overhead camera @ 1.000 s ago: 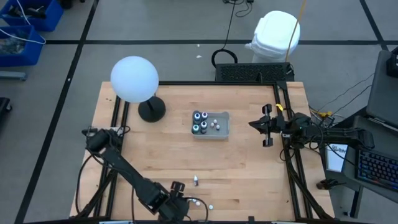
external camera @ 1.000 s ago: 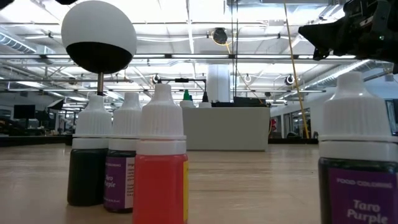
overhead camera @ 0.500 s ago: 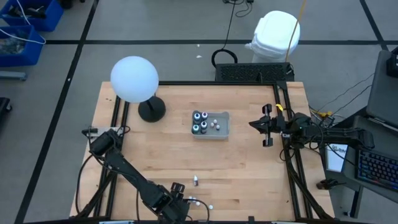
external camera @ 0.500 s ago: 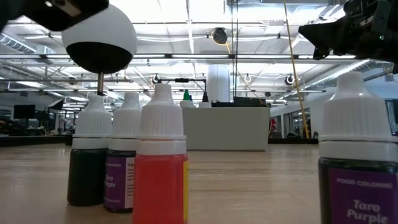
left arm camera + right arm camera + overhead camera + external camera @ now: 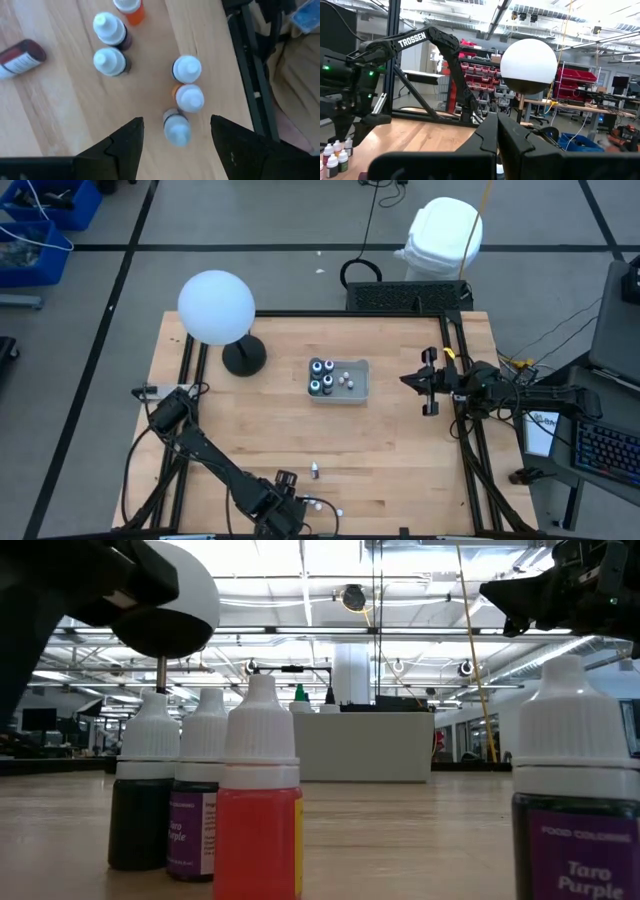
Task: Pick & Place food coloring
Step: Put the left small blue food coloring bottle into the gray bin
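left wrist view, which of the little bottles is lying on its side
The dark red bottle with the white label, off alone at the frame edge. The other white-capped bottles all stand upright, caps toward the camera.

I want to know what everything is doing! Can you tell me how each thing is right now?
left gripper: open, hovering over the standing bottles, holding nothing.
right gripper: shut, empty, waiting at the table's right edge.
standing bottles: upright, capped, on the wood.
fallen bottle: lying on its side.
grey tray: holds several bottles.
globe lamp: upright on its base.
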{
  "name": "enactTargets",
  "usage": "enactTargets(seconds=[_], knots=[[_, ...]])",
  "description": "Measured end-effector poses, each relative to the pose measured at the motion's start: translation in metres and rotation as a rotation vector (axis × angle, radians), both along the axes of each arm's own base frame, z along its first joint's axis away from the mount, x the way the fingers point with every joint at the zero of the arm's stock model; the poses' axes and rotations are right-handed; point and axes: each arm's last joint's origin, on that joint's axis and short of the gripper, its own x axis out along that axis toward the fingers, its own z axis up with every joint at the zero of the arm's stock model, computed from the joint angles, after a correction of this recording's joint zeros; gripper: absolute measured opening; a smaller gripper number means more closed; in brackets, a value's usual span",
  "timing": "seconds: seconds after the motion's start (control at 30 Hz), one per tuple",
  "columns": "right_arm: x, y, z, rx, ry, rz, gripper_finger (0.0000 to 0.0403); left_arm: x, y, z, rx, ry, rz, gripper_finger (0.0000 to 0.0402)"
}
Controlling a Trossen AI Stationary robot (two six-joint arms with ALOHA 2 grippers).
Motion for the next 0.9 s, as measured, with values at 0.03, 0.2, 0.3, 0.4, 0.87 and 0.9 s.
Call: enactTargets(seconds=[0.03, 0.2, 0.3, 0.4, 0.87, 0.9], knots=[[0.0, 0.0, 0.0, 0.0, 0.0, 0.0, 0.0, 0.0, 0.0, 0.0, 0.002, -0.001, 0.001, 0.0234], [0.0, 0.0, 0.0, 0.0, 0.0, -0.001, 0.0, 0.002, 0.001, -0.006, -0.002, 0.024, 0.003, 0.0234], [0.0, 0.0, 0.0, 0.0, -0.001, 0.0, 0.0, 0.003, 0.001, -0.011, 0.001, 0.042, 0.002, 0.0234], [0.0, 0.0, 0.0, 0.0, 0.0, -0.001, 0.0, 0.004, 0.002, -0.012, 0.004, 0.042, 0.006, 0.0234], [0.0, 0.0, 0.0, 0.0, 0.0, 0.0, 0.0, 0.004, 0.003, -0.013, 0.007, 0.041, 0.038, 0.0234], [0.0, 0.0, 0.0, 0.0, 0.0, 0.0, 0.0, 0.004, 0.003, -0.013, 0.007, 0.041, 0.038, 0.0234]])
